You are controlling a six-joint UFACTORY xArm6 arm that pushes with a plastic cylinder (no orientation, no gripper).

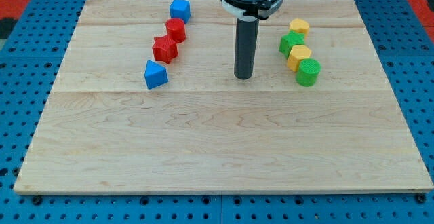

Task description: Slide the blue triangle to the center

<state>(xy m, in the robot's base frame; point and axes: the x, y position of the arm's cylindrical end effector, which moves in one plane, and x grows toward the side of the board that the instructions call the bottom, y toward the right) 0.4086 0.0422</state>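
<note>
- While my rod stands upright over the far middle of the wooden board point(224, 156), my tip point(244, 77) rests on bare wood, touching no block.
- As for a grip, I have none: no jaws or fingers to open or shut, just the straight dark rod, and it has hold of nothing.
- Off to my tip's left, well apart, sits the blue triangle point(155, 75), the nearest block of the left-hand row and left of the board's middle.
- Just beyond it, up and to the right, is the red star-shaped block point(165, 49), apparently touching the red cylinder point(176, 30) behind it.
- Farthest in that row is the blue cube point(180, 9), close to the far edge.
- On my tip's right, a tight column runs from far to near: a yellow block point(298, 27), a green block point(291, 43), a second yellow block point(299, 56), then a green cylinder point(308, 72).
- Each of those four seems to touch the next; their exact shapes, apart from the cylinder, I cannot tell.
</note>
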